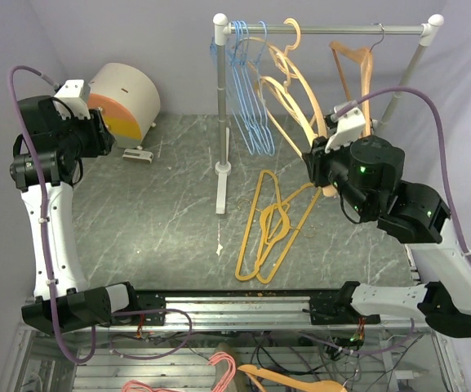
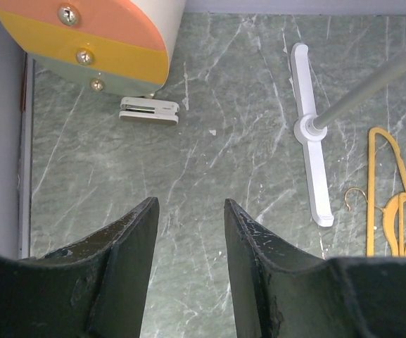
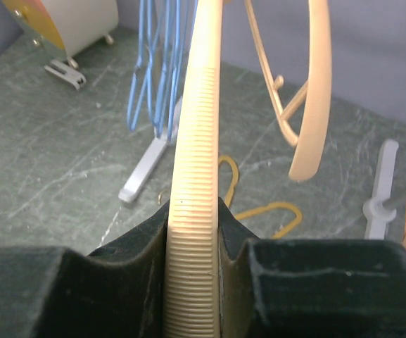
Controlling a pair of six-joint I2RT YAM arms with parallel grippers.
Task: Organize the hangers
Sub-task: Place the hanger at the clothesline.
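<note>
Where the right pincer [image 3: 193, 215] pinches, a tan hanger [image 3: 196, 134] sits clamped.

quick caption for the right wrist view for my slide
Right gripper shut on the ribbed bar of a tan hanger, blue wire hangers hanging behind, an orange hanger lying on the table.

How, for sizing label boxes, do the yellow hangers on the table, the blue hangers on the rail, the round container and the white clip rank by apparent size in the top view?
Largest: yellow hangers and blue hangers, alike; the blue hang nearer the camera, so unranked.
Next: round container.
Smallest: white clip.
</note>
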